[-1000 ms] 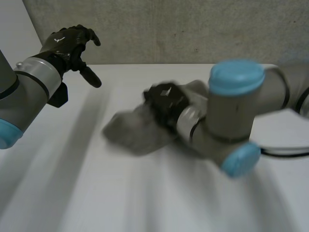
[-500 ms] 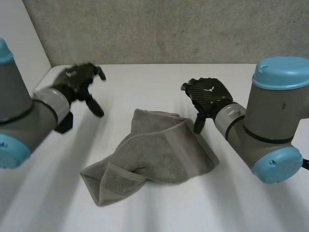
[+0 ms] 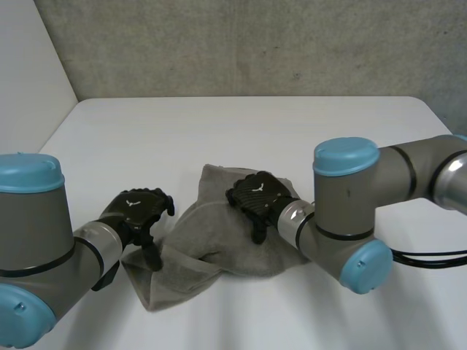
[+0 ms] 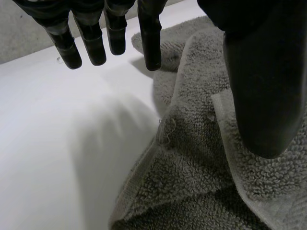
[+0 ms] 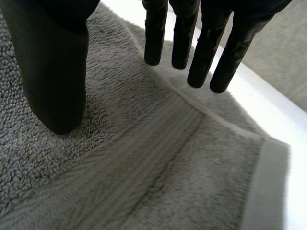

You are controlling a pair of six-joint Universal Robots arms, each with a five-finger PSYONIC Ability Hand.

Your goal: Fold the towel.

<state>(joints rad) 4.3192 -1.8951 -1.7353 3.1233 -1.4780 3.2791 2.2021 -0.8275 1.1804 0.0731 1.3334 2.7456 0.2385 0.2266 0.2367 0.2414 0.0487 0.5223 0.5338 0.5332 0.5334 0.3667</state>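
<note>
Lying rumpled around the middle of the worktop (image 3: pixel 241 131), nearer the robot's edge, the grey towel (image 3: pixel 211 233) looks thick, soft and limp. It will probably sag and bunch rather than hold a crease. The left hand (image 3: pixel 139 213) is at its left corner, fingers straight and apart from the thumb, pinching nothing. The right hand (image 3: pixel 257 197) hangs over the towel's middle, likewise spread. A hemmed corner would likely give the surest hold.
</note>
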